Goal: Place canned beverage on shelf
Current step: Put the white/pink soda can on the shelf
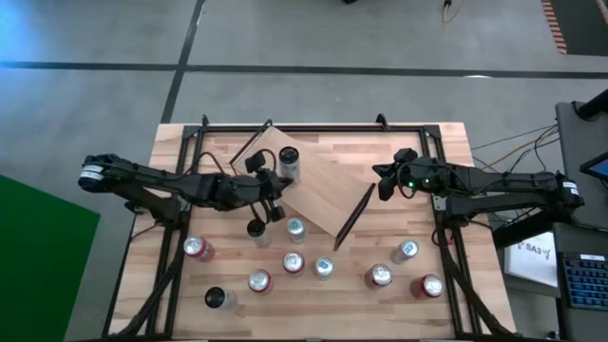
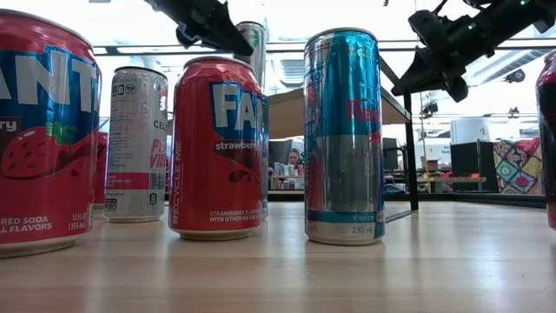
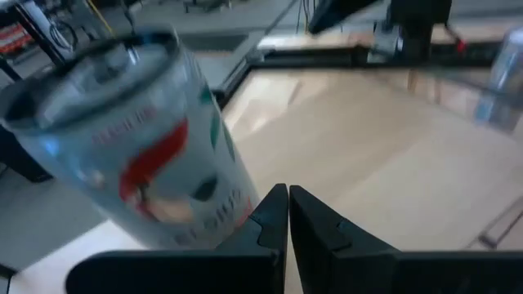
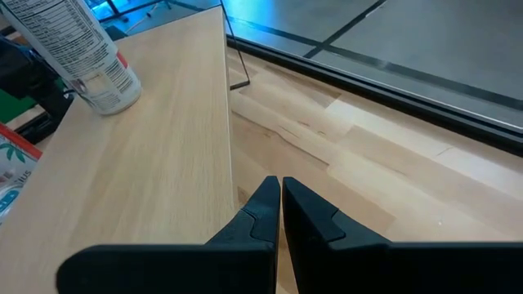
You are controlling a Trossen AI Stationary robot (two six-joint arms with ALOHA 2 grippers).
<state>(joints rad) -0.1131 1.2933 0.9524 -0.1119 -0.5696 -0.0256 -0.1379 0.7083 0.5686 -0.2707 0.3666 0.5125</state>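
The shelf (image 1: 323,190), a light-wood plank on thin black end frames, stands askew in the middle of the table. A silver can (image 1: 288,161) stands upright on the plank's far left part; it also shows in the left wrist view (image 3: 139,139) and the right wrist view (image 4: 82,57). My left gripper (image 3: 288,204) is shut and hangs just beside this can's lower wall, over the plank (image 3: 384,147). My right gripper (image 4: 280,200) is shut too, in the air above the plank's right end (image 4: 147,163), holding nothing. My left gripper's shut fingers (image 3: 270,216) come slanting down from the table's left, right next to the lower wall (image 3: 208,216) of the can on the shelf. I cannot tell whether they touch it. The can stands on its base on the plank.
Several more cans stand on the tabletop along the near side, among them red ones (image 1: 198,249) (image 1: 379,276) (image 1: 429,286) and a blue-silver one (image 2: 343,139). A dark-topped can (image 1: 257,229) stands close below my left gripper. A black frame (image 1: 313,126) edges the table's far side.
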